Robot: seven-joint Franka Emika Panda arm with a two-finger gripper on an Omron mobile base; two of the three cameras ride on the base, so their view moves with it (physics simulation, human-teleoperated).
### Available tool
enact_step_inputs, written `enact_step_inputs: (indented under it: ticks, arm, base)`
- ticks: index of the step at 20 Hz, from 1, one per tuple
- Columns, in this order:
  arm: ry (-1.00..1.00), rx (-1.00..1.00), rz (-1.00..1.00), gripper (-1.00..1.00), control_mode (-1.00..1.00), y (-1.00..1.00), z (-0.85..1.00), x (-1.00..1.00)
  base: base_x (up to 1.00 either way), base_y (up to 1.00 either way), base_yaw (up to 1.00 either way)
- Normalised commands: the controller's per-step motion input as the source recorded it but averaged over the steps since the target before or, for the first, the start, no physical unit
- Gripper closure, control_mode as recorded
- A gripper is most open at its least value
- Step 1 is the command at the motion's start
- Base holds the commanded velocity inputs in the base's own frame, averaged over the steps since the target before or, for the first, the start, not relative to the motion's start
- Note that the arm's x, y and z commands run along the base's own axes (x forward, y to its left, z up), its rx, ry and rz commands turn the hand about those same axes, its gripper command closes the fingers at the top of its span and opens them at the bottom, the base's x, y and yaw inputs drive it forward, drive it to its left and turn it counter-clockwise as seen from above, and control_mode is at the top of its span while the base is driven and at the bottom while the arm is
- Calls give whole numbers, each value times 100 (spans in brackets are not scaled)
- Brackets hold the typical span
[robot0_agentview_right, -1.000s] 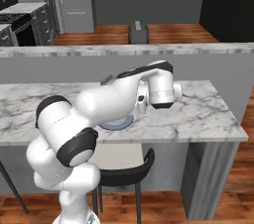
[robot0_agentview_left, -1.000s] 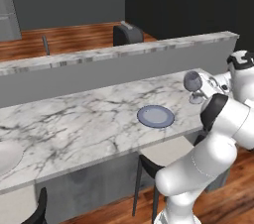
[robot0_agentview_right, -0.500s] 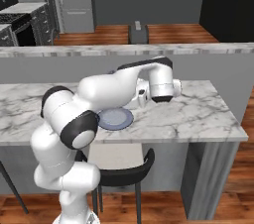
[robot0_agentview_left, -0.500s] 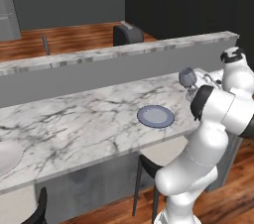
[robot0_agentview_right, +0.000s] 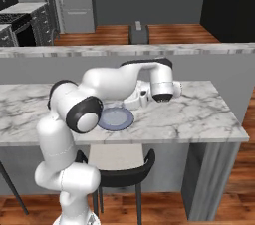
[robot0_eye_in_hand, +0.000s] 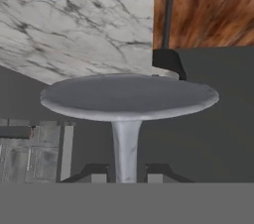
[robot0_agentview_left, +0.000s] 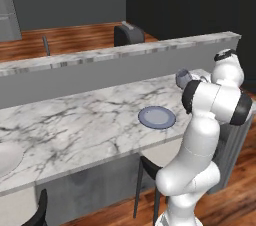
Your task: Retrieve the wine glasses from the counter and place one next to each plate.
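Since one second ago, the arm has raised its elbow and swung it forward toward the bar while the plate (robot0_agentview_left: 157,117) has stayed in place. The gripper (robot0_eye_in_hand: 126,177) is clenched on the stem of a wine glass (robot0_eye_in_hand: 127,100); the hand view shows the round foot just ahead of the fingertips (robot0_eye_in_hand: 94,173). From the left base view, the glass bowl (robot0_agentview_left: 183,77) hangs above the marble bar (robot0_agentview_left: 75,120), near the plate but apart. From the right base view, the white arm covers the glass.

Bar top (robot0_agentview_left: 90,120) veined white marble, polished; plate (robot0_agentview_left: 157,117) smooth matt grey-blue; floor (robot0_agentview_right: 169,32) glossy wood.
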Motion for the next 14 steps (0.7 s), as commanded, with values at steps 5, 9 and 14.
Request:
enact_step_inputs:
  ticks: [5,9,14]
  arm:
    - [0,0,0,100,-100,0,-22,3]
    - [0,0,0,100,-100,-8,-13,0]
    - [0,0,0,100,-100,-12,-12,0]
  base:
    - [0,0,0]
    - [0,0,0]
    - [0,0,0]
